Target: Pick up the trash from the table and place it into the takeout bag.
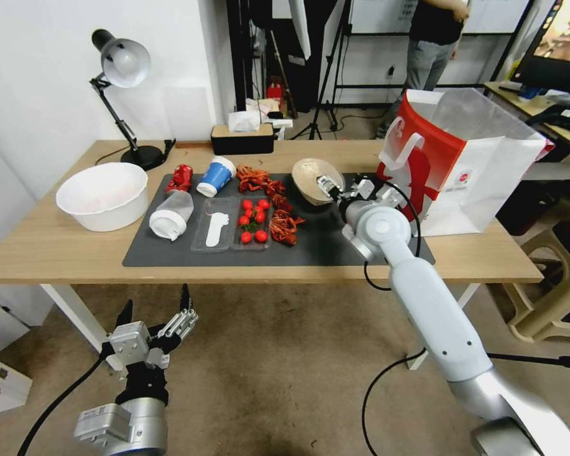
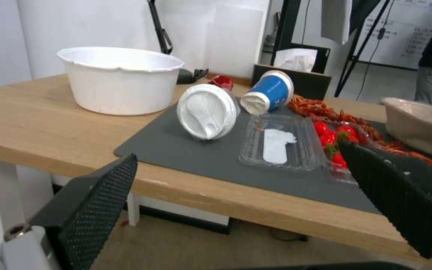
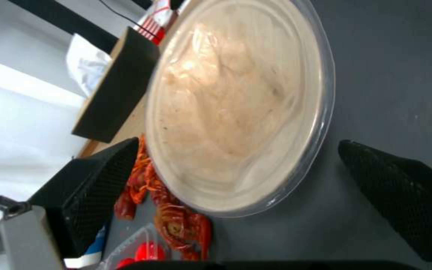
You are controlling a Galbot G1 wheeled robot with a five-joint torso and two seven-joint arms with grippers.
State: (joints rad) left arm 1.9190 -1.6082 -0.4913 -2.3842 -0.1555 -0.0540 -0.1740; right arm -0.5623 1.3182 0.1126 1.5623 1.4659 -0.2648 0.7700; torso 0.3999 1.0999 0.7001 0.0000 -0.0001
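Beige lidded bowl [image 3: 236,108] on the dark mat [image 1: 335,244], tipped on its side so that its clear lid faces the right gripper [image 1: 346,186]; pale crumpled contents press against the lid from inside. The right gripper's fingers [image 3: 96,180] are spread wide, one to either side of the bowl's rim, not yet closed on it. Beyond the gripper on its right stands the takeout bag [image 1: 481,183], upright with its mouth open. To the gripper's left lie red crayfish shells [image 1: 285,225], then a clear tray [image 1: 231,223] holding cherry tomatoes [image 1: 253,221] in one compartment and a white spoon-shaped piece in the other. Farther left, a blue cup [image 1: 216,176] lies on its side, mouth toward the table's [image 1: 57,247] back edge; a white-lidded cup [image 1: 171,215] also lies flat, lid toward the front; a crushed red can [image 1: 180,178] sits behind it. A large white bowl [image 1: 102,195] stands off the mat. The left gripper [image 1: 155,310] is in front of the table's front edge, fingers apart and holding nothing.
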